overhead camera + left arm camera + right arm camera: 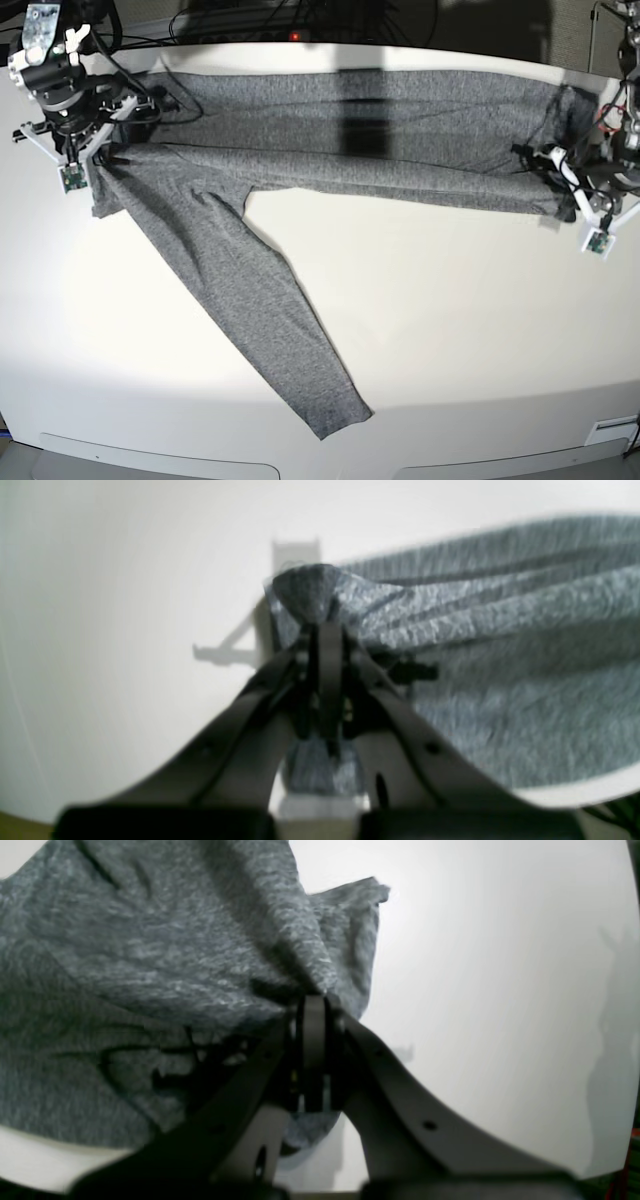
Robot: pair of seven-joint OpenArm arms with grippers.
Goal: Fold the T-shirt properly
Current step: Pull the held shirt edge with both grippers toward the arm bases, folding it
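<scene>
The heather-grey T-shirt point(380, 130) lies stretched in a long band across the far side of the white table point(450, 320). One long sleeve point(260, 300) trails diagonally toward the front edge. At the band's right end in the base view, my left gripper point(578, 197) is shut on a bunched corner of the fabric. The left wrist view shows the cloth point(500, 630) pinched at the left gripper's tips point(320, 625). At the left end, my right gripper point(95, 152) is shut on the other corner. In the right wrist view the shirt point(150, 940) fans out from the right gripper's closed tips point(312, 1002).
Dark cables point(300, 15) and a small red light point(293, 37) sit behind the table's far edge. The sleeve cuff point(335, 420) ends close to the table's front edge. A dark shadow band point(360, 115) crosses the shirt's middle.
</scene>
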